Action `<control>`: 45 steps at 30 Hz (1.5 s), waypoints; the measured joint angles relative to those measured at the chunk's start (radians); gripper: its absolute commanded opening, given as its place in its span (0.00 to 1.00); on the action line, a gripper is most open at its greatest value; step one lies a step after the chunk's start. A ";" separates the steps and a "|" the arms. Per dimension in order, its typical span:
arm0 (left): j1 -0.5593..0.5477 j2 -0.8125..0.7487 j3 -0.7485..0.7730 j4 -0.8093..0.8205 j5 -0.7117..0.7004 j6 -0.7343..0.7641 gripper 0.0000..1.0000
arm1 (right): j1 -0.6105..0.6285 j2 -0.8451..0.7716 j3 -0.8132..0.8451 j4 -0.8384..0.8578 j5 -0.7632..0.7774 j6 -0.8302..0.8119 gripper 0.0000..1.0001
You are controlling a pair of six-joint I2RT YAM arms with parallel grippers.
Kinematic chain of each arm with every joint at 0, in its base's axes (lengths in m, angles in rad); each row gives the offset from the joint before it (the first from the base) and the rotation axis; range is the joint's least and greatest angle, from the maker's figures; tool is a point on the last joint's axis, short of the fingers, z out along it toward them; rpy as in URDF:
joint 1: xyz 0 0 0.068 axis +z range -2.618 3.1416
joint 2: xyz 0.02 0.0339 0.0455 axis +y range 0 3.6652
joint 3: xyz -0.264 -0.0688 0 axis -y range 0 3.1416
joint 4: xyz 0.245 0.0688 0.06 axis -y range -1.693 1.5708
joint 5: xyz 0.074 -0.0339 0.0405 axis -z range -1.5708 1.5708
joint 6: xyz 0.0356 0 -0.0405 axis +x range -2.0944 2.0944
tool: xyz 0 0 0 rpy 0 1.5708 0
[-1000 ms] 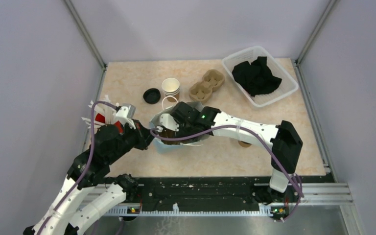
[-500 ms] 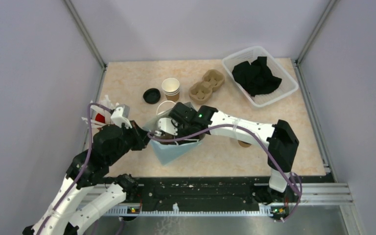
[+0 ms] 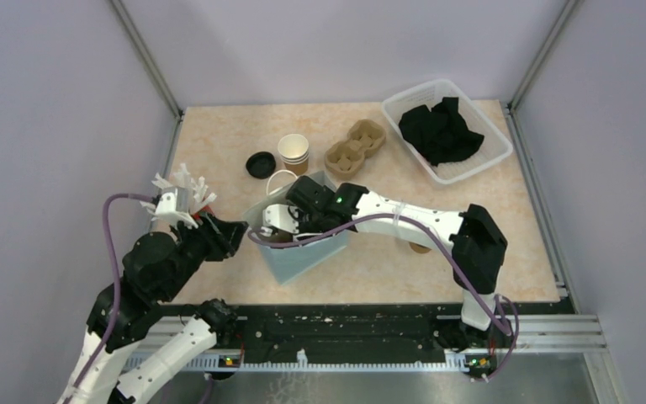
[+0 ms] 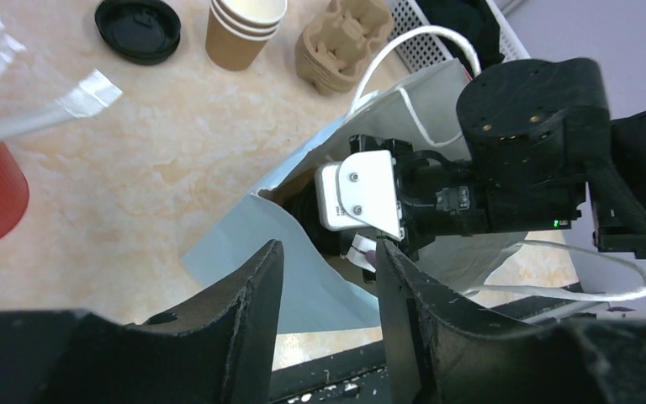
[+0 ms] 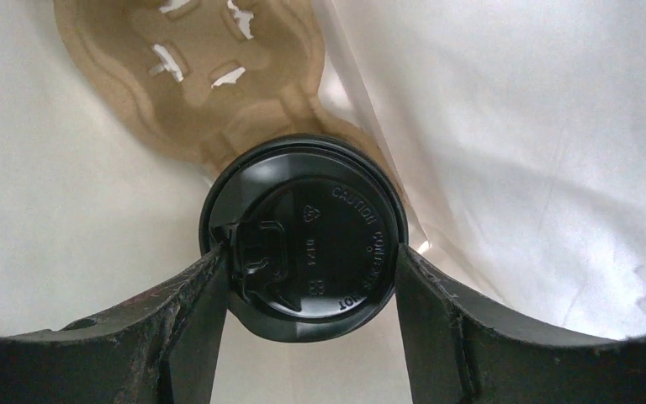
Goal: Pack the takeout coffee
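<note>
"One cup or both packed?"

"One. The lidded cup (image 5: 307, 240) stands upright inside the paper bag (image 3: 307, 257), mid-table, and looks seated in one hole of the carrier (image 5: 193, 76) down in there (the other hole shows empty). The cup stack (image 3: 293, 151) and the loose black lid (image 3: 261, 164) sit on the table just far of the bag, lid left of the stack, not packed."

"Handling?"

"My call: light, thin paper wall that dents if squeezed. The plastic lid is slick and could pop off. Can't tell if it's filled, so treat it as spillable and keep it upright. The best hold is probably just under the lid, where the rolled rim stiffens the wall."

"Right claw?"

"The right gripper (image 5: 311, 261) has one finger pressed on each side of the lid's edge, so it's clamped on the cup. That arm reaches from the right base across to the left, with the wrist bent down through the bag mouth and its camera looking straight onto the lid."

"Left?"

"The left gripper (image 4: 328, 252) has its jaws parted with nothing between them. It's near the bag's left rim, and I see no contact. The arm is folded at the near left, fingers pointing right toward the bag."
</note>
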 measured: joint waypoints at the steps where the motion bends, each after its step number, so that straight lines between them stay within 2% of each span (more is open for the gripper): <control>1: 0.000 -0.004 0.009 0.001 -0.006 0.010 0.51 | -0.001 0.003 0.000 0.006 -0.003 0.000 0.38; 10: 0.000 -0.008 0.042 0.001 -0.042 0.074 0.51 | -0.003 0.000 -0.063 0.097 -0.028 -0.005 0.38; 14: 0.000 -0.038 0.042 -0.006 -0.058 0.081 0.51 | -0.008 -0.006 -0.078 0.117 -0.035 -0.005 0.44; 22: 0.000 -0.053 0.090 -0.024 -0.077 0.093 0.51 | -0.008 0.037 0.044 0.012 -0.030 0.036 0.71; 26: 0.000 -0.053 0.106 -0.029 -0.082 0.091 0.52 | -0.003 0.049 0.085 -0.047 -0.026 0.069 0.81; 27: 0.000 -0.053 0.108 -0.029 -0.082 0.090 0.52 | 0.000 0.051 0.094 -0.064 -0.023 0.077 0.95; 28: 0.000 -0.053 0.110 -0.029 -0.082 0.088 0.53 | 0.003 0.052 0.101 -0.080 -0.019 0.085 0.98; 39: 0.000 -0.053 0.112 -0.053 -0.060 0.061 0.54 | 0.023 0.053 0.180 -0.222 0.021 0.153 0.98; 45: 0.000 -0.044 0.112 -0.068 -0.042 0.032 0.55 | 0.034 0.036 0.223 -0.246 0.065 0.196 0.91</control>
